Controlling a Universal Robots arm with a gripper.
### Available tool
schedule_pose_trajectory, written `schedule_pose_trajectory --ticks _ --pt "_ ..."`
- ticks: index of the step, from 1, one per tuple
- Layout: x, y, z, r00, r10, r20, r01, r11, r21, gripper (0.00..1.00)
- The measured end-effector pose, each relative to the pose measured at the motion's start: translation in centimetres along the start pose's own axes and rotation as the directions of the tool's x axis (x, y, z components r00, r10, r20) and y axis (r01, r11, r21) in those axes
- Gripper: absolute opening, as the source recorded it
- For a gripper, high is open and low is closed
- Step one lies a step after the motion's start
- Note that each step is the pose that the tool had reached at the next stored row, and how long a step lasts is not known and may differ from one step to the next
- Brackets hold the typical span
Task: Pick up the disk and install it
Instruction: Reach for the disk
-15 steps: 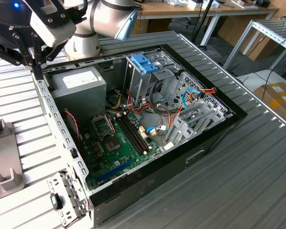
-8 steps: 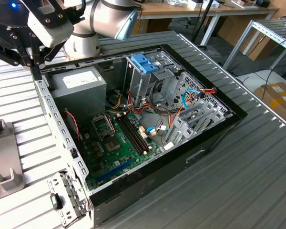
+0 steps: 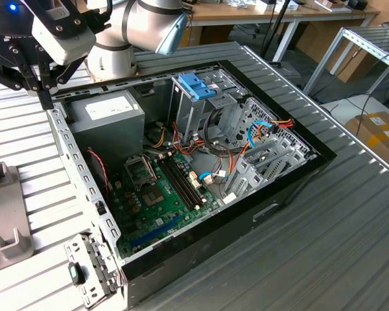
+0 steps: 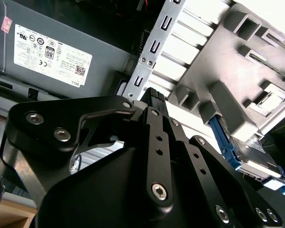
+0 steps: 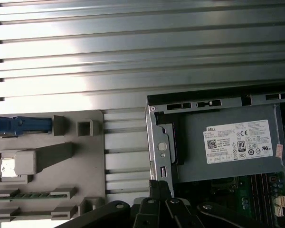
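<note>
The disk (image 4: 251, 160) is a grey drive with blue rails, standing on edge in a slot of the grey fixture block (image 4: 228, 71). In the first wrist view its blue rail (image 5: 21, 125) shows at the edge of the same fixture block (image 5: 47, 161). My gripper (image 3: 47, 97) hangs over the open computer case's wall, between the fixture block (image 3: 3, 220) and the power-supply box. The black fingers (image 5: 159, 189) stand together, shut on nothing, and are apart from the disk. The fingertips (image 4: 154, 94) also appear in the second wrist view.
The open computer case (image 3: 285, 188) lies on a ribbed metal table. Inside are the power-supply box (image 3: 107, 116), the motherboard (image 3: 162, 188), loose cables, and a tall metal cage with a blue bracket (image 3: 198, 84). Tables stand behind.
</note>
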State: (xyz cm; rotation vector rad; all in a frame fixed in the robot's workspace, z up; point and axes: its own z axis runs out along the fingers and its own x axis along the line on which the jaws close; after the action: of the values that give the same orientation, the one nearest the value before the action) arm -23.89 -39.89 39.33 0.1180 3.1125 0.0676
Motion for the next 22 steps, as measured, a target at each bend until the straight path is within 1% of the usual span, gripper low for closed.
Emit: schedule_pose_trajectory --ticks 6,22 --pt "0.39 -0.03 -0.01 1.0000 0.000 0.0000 0.000 1.0000 0.0000 0.10" --pt "1.07 -0.08 -0.03 1.0000 0.000 0.0000 0.000 1.0000 0.0000 0.10"
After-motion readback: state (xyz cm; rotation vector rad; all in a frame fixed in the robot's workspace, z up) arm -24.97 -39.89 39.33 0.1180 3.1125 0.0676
